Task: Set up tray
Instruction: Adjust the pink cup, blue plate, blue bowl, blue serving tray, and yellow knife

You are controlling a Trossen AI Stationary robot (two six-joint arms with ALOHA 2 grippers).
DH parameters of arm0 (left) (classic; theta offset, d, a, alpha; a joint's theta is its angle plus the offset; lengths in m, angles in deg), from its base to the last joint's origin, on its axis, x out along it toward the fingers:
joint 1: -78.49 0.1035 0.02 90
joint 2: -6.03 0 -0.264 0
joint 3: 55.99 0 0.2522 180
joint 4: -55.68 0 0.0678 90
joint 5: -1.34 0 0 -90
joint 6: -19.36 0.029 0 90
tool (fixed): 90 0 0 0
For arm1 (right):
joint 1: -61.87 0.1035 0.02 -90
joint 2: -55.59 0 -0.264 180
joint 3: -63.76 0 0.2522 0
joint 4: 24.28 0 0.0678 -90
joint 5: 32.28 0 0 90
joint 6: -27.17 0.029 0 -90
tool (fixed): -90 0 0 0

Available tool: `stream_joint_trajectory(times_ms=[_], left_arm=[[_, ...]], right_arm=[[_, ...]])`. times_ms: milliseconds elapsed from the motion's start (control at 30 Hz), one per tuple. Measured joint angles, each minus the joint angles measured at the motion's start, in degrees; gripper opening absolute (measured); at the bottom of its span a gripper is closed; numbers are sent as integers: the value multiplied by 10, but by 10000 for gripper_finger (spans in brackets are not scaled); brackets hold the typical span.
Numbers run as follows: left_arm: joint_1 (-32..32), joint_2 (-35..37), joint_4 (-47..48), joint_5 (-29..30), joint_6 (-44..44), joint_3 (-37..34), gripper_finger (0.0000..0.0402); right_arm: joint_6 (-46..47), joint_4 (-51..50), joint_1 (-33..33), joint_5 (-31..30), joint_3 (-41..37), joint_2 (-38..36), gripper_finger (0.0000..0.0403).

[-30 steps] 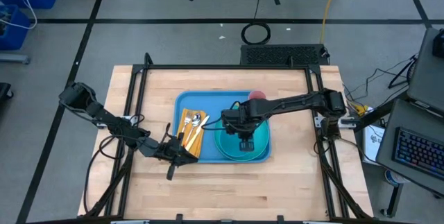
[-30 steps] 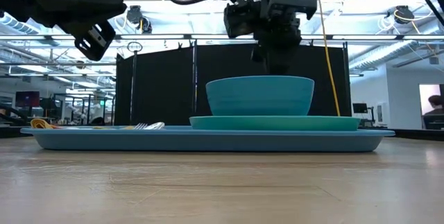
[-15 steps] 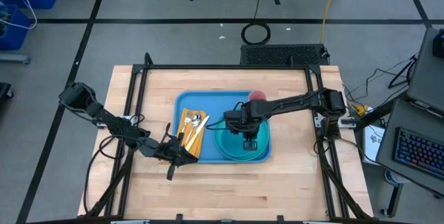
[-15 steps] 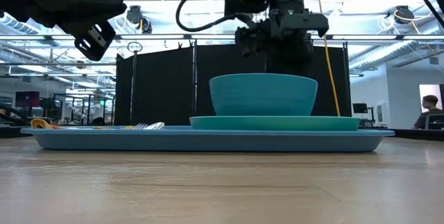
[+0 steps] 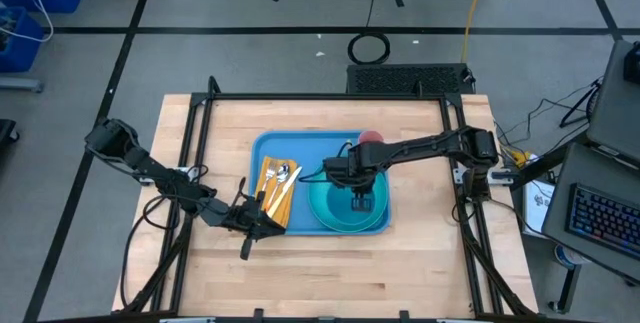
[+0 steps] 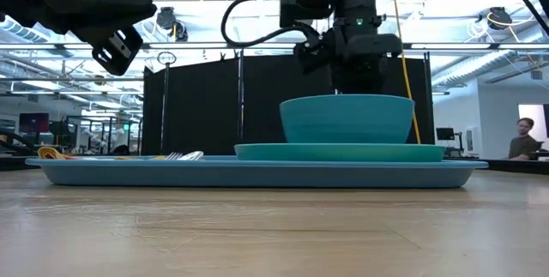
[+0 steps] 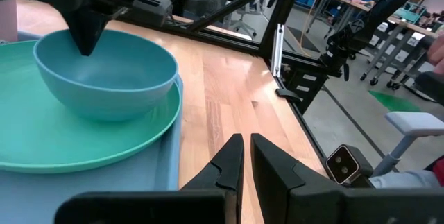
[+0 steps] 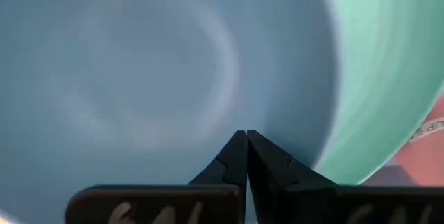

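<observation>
Bright, even overhead light — ceiling lamps (image 6: pixel 176 25) glare in low view; right wrist view blurred.

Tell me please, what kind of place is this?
Probably a robotics lab or workshop: a wooden table in a metal frame, black partition screens behind it, and a computer keyboard beside it.

The bowl (image 6: pixel 346 119) has slid sideways across the plate (image 6: pixel 339 151) under the right end effector (image 5: pixel 361 201).

Grey tiled floor (image 5: pixel 250 58) with dark seams surrounds the light wooden bench (image 5: pixel 320 263); black curtain partitions (image 6: pixel 206 105) stand under bright ceiling lights (image 6: pixel 214 20).
</observation>
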Motion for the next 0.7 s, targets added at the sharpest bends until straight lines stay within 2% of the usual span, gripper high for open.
stream_joint_trajectory(times_ms=[467, 700], left_arm=[[0, 0, 0, 0, -3, 0, 31], [0, 0, 0, 0, -3, 0, 31]], right_arm=[[9, 8, -1, -85, 0, 0, 0], [3, 9, 9, -89, -1, -9, 0]])
